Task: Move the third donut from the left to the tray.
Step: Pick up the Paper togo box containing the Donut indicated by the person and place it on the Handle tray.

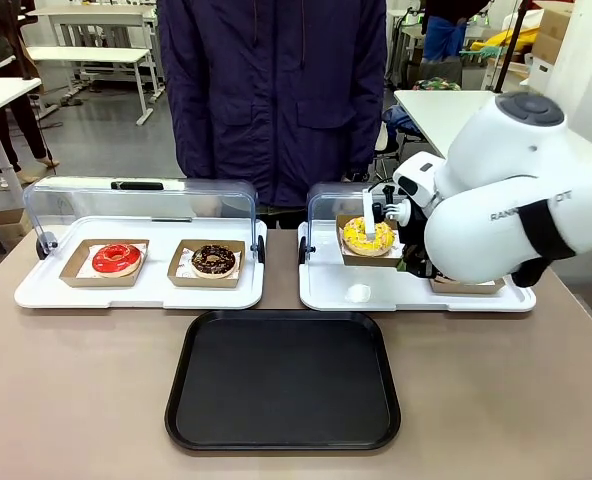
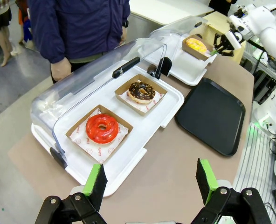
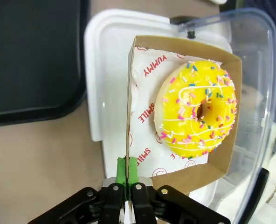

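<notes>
hidden: box (image 1: 466, 286) mostly behind right arm | contents: perhaps unreadable

Gleaming wetly under the lights: bright yellow glazed ring donut (image 3: 197, 114), smooth icing, studded with small coloured sprinkles and thin white lines. Sitting in a shallow brown cardboard holder (image 3: 222, 163), matt and fibrous, lined with thin white printed paper. Looking smooth, semi-matt and faintly reflective: large flat black plastic tray (image 1: 283, 380), raised rim catching a soft sheen. Showing glossy moulded plastic: white trays (image 1: 141, 290) along the table's far edge, with clear, shiny domed covers (image 2: 105, 65). Looking dull, smooth, grey-brown laminate: table surface (image 1: 76, 400). Appearing rubbery and matt: green pads (image 3: 127, 170) on black gripper fingers.
</notes>
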Motion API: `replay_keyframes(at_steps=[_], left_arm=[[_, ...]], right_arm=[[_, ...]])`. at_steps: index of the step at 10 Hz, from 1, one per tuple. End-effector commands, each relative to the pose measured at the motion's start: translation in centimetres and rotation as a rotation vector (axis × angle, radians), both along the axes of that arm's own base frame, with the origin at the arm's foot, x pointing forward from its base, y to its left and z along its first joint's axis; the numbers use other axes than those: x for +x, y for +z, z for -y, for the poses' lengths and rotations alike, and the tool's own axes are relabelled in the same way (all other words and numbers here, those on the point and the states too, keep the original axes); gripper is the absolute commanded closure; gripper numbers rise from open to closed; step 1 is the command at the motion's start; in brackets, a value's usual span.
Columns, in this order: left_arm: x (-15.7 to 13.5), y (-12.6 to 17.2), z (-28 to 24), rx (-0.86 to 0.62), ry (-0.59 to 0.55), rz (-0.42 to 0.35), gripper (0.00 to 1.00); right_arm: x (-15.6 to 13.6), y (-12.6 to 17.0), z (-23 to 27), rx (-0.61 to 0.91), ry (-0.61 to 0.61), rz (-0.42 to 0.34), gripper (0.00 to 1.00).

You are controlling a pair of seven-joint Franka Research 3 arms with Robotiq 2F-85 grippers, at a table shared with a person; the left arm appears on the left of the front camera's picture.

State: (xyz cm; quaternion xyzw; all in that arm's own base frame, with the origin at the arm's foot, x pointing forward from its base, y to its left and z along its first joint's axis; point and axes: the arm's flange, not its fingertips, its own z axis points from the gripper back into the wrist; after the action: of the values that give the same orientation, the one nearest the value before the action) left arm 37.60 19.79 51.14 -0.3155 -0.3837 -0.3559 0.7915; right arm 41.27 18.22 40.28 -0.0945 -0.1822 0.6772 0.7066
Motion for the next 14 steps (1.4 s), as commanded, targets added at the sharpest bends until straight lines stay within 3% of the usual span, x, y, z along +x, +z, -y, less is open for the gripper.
replay_keyframes(at_steps=[1,6,10,14], left_arm=[[-0.1,0.2,0.1,-0.007,-0.009,0.014,0.0],[-0.1,0.2,0.1,-0.007,-0.009,0.014,0.0],[-0.1,0.2,0.1,-0.007,-0.009,0.014,0.0],[-0.1,0.2,0.1,-0.007,-0.009,0.014,0.0]], right_arm=[[-2.7,2.4,-0.8,0.026,-0.055,-0.034,0.98],[-9.1,3.8,-6.7,0.032,-0.027,-0.075,0.98],[-12.2,-0.1,-13.0,0.013,0.001,-0.12,0.98],[-14.6,-3.5,-15.5,0.03,-0.002,-0.133,0.98]])
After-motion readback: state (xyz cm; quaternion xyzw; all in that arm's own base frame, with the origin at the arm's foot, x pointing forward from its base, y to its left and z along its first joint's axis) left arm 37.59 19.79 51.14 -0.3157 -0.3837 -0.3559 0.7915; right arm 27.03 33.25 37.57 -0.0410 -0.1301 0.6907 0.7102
